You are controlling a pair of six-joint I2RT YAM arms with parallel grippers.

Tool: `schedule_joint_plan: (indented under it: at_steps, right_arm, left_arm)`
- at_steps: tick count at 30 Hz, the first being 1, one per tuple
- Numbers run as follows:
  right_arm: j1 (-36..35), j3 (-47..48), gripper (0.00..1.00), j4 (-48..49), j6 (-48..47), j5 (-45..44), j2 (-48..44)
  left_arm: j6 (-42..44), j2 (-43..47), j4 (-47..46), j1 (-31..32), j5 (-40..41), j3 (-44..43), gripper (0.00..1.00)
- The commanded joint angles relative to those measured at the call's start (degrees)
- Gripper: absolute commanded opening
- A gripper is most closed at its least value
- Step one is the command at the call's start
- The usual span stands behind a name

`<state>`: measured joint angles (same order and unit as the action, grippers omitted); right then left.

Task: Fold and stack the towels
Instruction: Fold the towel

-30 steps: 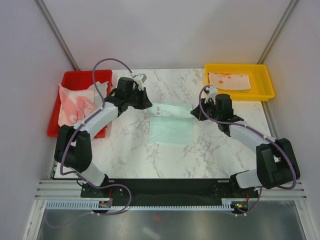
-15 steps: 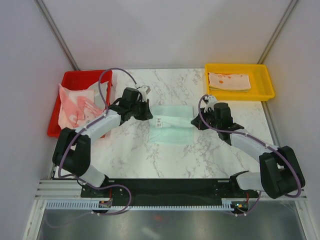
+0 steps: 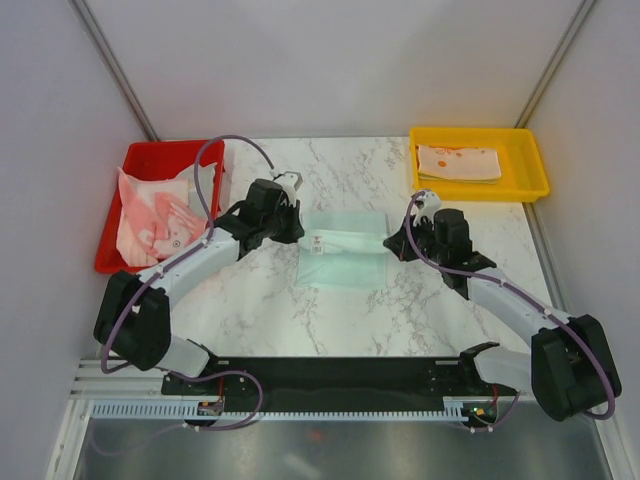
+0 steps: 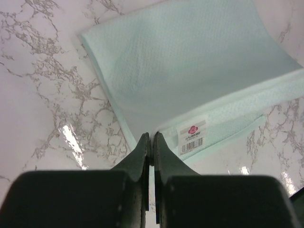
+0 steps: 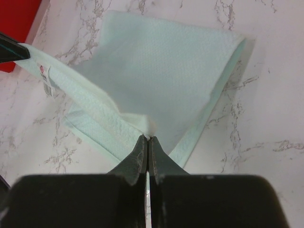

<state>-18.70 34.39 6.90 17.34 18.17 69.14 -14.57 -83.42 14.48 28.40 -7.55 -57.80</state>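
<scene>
A mint green towel (image 3: 343,250) lies partly folded on the marble table, its top edge lifted between my two grippers. My left gripper (image 3: 296,222) is shut on the towel's left corner beside a white barcode tag (image 4: 193,136). My right gripper (image 3: 392,240) is shut on the towel's right corner (image 5: 151,127). The mint towel fills the left wrist view (image 4: 190,71) and the right wrist view (image 5: 161,66). A pink and white towel (image 3: 150,208) lies crumpled in the red tray. A folded cream towel with orange marks (image 3: 458,162) lies in the yellow tray.
A red tray (image 3: 205,152) stands at the back left and a yellow tray (image 3: 525,150) at the back right. Grey walls close in on both sides. The black arm base rail (image 3: 330,375) runs along the near edge.
Both grippers have carried the towel's top edge toward the near side, and the folded-over flap now lies lower over the towel. The arms have moved slightly nearer over the table, at about the same height.
</scene>
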Motion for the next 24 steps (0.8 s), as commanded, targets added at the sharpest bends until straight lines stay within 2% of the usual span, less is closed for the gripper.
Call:
schedule_joint_plan:
  at_steps: [1, 8, 17, 24]
  right_arm:
    - [-0.5, -2.9, 0.0, 1.1, 2.3, -0.2, -2.2]
    - [-1.6, -9.2, 0.0, 5.1, 5.6, 0.0, -3.3]
    - [-1.7, -11.4, 0.0, 6.8, 7.6, 0.5, -3.3]
    - [-1.8, -9.4, 0.0, 5.7, 7.4, 1.2, -3.2]
  left_arm:
    - [-0.5, 0.3, 1.6, 2.2, 5.3, 0.8, 0.02]
    - [-3.5, 1.4, -0.1, 4.6, 10.4, 5.8, 0.02]
    - [-4.8, 2.9, 0.2, 5.7, 14.7, 7.7, 0.02]
    - [-4.0, 2.7, 1.4, 5.8, 17.5, 3.9, 0.02]
